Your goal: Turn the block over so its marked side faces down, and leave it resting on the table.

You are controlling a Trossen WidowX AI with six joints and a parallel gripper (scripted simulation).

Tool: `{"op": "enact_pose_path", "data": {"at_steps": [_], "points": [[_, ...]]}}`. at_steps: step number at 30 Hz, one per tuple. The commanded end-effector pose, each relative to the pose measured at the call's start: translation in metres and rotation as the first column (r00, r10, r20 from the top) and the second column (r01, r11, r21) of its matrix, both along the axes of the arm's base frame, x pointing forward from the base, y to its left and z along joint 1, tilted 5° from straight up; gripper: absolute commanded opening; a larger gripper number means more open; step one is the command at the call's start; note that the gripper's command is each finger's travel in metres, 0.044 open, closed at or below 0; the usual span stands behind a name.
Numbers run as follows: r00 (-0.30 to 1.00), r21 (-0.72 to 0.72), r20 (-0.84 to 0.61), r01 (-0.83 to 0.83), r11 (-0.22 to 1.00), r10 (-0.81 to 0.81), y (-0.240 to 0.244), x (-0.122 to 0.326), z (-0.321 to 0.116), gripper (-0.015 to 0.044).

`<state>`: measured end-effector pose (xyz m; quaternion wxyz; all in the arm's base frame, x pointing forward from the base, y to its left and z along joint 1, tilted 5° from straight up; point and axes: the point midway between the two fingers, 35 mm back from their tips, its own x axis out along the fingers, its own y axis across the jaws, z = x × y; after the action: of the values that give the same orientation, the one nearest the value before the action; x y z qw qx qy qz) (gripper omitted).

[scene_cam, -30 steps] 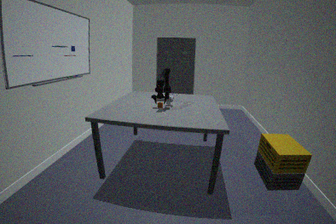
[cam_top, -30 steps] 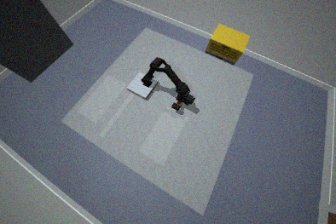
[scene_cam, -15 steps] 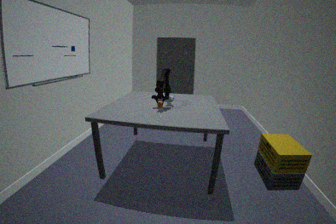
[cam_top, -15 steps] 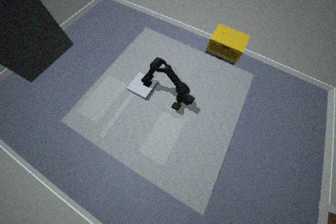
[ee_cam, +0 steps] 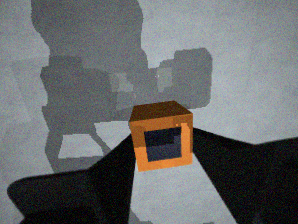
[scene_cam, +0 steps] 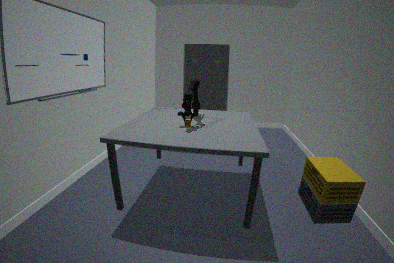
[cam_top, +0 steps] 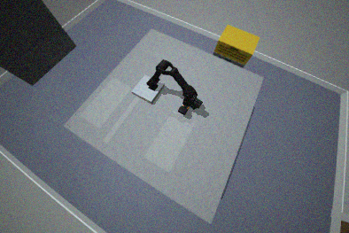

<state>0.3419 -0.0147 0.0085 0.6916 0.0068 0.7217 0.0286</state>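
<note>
The block (ee_cam: 162, 145) (scene_cam: 188, 123) is a small orange cube. In the wrist view its marked side, a dark blue square inside an orange rim, faces the camera, and its darker orange flank also shows. My gripper (ee_cam: 159, 133) (scene_cam: 188, 119) is shut on the block, with one black finger against each side. In the top view only an orange speck shows between the fingers. The block is at or just above the table (cam_top: 213, 157) (scene_cam: 145, 136) (ee_cam: 250, 55); whether its underside touches is hidden.
The arm's base stands on a pale square plate (cam_top: 143, 91) on the table. The arm's shadow lies around the block. A yellow box (cam_top: 239, 38) (scene_cam: 334, 176) is on the floor beyond the table's edge. A whiteboard (scene_cam: 50, 37) hangs on the wall.
</note>
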Motion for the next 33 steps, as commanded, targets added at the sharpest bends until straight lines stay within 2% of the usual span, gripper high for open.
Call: {"op": "enact_pose_path", "data": {"at_steps": [1,8,33], "points": [[1.0,-0.003,0.008,0.005,1.0,-0.005,-0.0015,0.0022,0.0216,0.0],[1.0,-0.002,0.018,0.006,1.0,-0.006,-0.0017,0.0024,0.0261,0.0],[0.918,0.014,0.396,0.025,1.0,-0.028,-0.002,0.0012,0.0185,0.0]]}}
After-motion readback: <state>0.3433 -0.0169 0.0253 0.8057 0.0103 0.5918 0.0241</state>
